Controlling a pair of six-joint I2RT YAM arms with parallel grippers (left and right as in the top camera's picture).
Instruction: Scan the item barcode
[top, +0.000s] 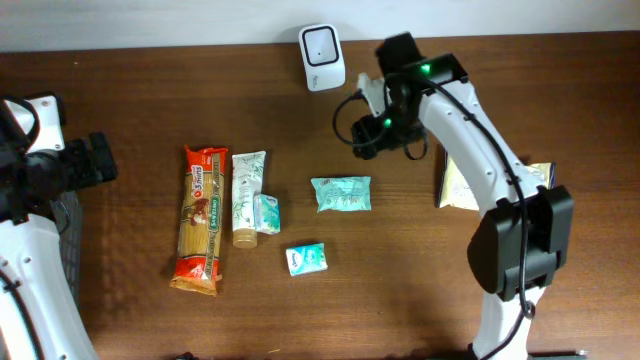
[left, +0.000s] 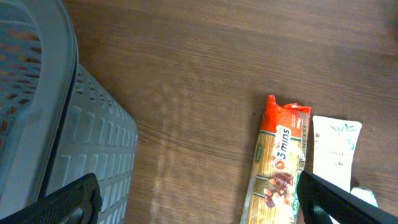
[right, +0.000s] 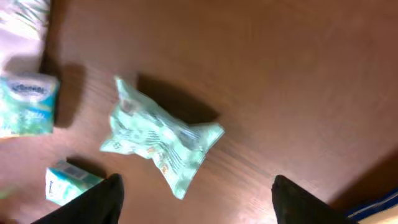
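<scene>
**Overhead.** Green packet (top: 341, 193) lies flat on the table (top: 420, 290), mid-field. White scanner (top: 322, 57) is at its 12 o'clock, well apart. Right gripper (top: 368, 140) is at its 1 o'clock. Pasta packet (top: 202, 218) and tube (top: 247, 195) are at its 9 o'clock. Left gripper (top: 95, 160) is at the far 9 o'clock edge.

**Left wrist.** Fingers spread wide, holding nothing. Grey basket (left: 37, 93) at 9 o'clock, pasta packet at 4 o'clock.

**Right wrist.** Fingers well apart, empty. Green packet lies on the wood at 12 o'clock of their gap, touching neither.

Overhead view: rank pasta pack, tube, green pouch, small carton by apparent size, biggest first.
1. pasta pack
2. tube
3. green pouch, shorter but wider than the tube, so these two are close
4. small carton
All lie flat at one level, so nearness to the camera doesn't skew this.
</scene>
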